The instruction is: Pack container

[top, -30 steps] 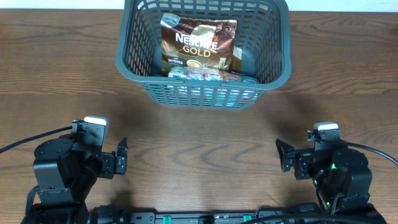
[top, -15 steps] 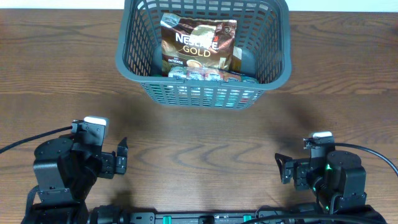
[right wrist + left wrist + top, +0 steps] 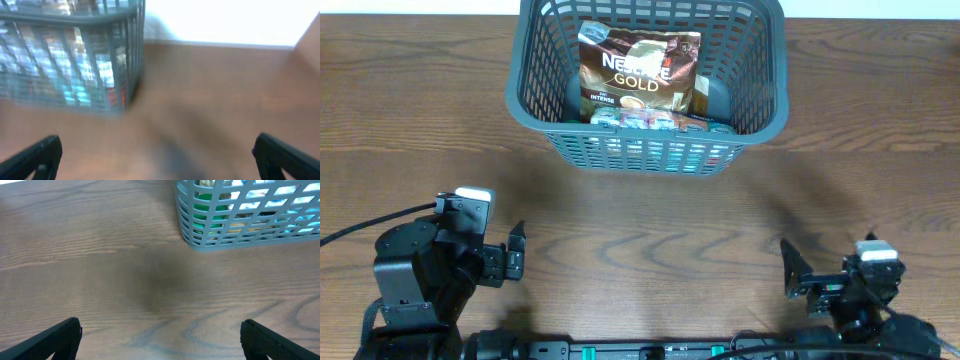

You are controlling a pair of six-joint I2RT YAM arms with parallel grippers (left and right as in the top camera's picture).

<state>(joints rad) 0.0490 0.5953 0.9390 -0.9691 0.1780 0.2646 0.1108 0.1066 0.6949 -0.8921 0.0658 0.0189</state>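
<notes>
Left claw (image 3: pixel 516 250): spread wide, empty, high over the table (image 3: pixel 650 225).
Right claw (image 3: pixel 790 272): spread wide, empty.
Basket (image 3: pixel 647 152): far side, well apart from both; coffee pouch (image 3: pixel 640 72) inside.
Risk: lattice may be snagged by an open finger, basket dragged.

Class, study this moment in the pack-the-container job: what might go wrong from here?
1. The coffee pouch lies high on other packets in the container; another item dropped on top may slide or stick out over the rim.
2. The right wrist view is blurred, so steering the right gripper by it near the lattice wall risks a bump.
3. The container sits close to the table's far edge; a push might shove it off.
</notes>
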